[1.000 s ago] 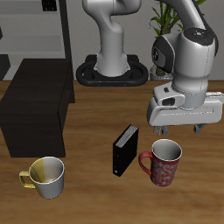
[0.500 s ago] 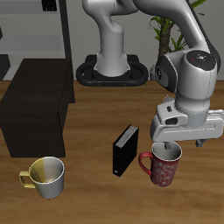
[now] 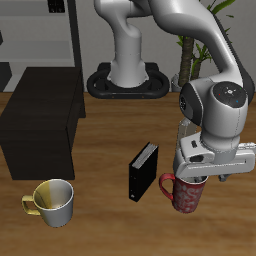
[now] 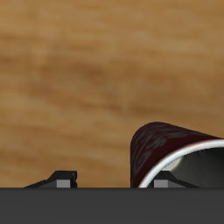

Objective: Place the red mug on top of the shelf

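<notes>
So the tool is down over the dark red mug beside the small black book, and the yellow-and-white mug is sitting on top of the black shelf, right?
Not quite. The yellow-and-white mug stands on the wooden table in front of the large matte black shelf, not on it, as the exterior view shows. The tool is indeed down over the dark red mug beside the small black book.

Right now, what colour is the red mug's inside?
White inside the red mug; the wrist view shows it best.
</notes>
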